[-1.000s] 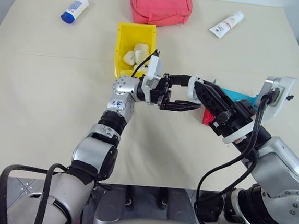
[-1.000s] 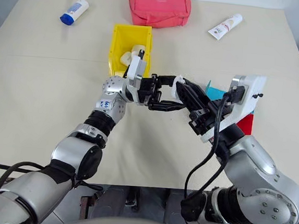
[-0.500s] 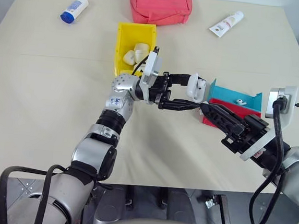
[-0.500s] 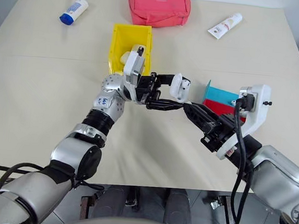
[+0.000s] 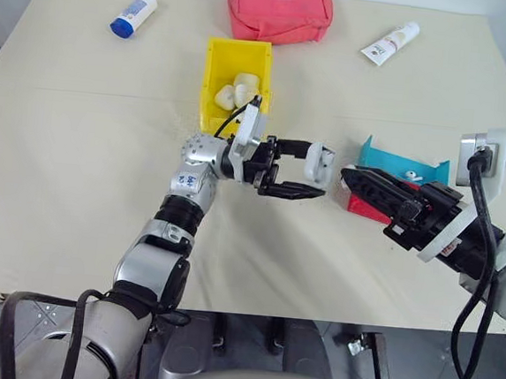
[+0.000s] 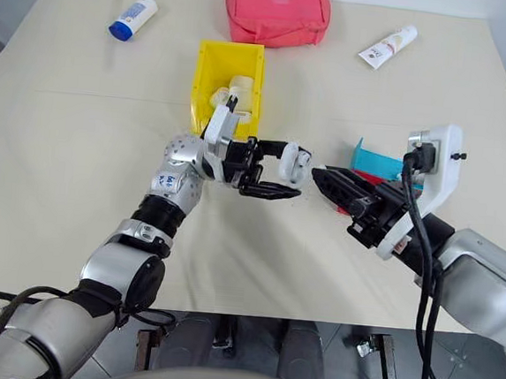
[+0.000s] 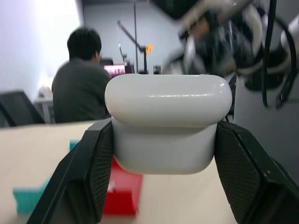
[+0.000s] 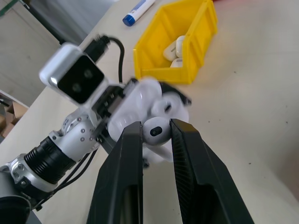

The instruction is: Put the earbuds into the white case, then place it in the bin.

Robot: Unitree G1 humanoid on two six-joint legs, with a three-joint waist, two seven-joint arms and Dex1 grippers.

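My left gripper (image 5: 319, 169) is shut on the white case (image 5: 317, 164), held above the table with its fingers (image 7: 96, 158) on both sides of the case (image 7: 166, 123). In the right wrist view the case (image 8: 140, 109) looks open toward my right gripper. The right gripper (image 5: 345, 174) points at the case from a short gap away. Its jaws are shut on a small white earbud (image 8: 155, 130). Another earbud (image 5: 411, 176) lies in the teal tray. The yellow bin (image 5: 212, 71) stands just behind the left gripper and holds several white cases (image 5: 235, 90).
Joined red and teal trays (image 5: 388, 161) sit under the right gripper. At the table's far edge lie a pink-red pouch (image 5: 279, 8), a white bottle with a blue cap (image 5: 133, 14) and a white tube (image 5: 389, 43). A seated person (image 7: 81, 88) shows beyond the table.
My right gripper has drawn back from the case, where its tips were a second ago. The left gripper has sunk a little with the case.
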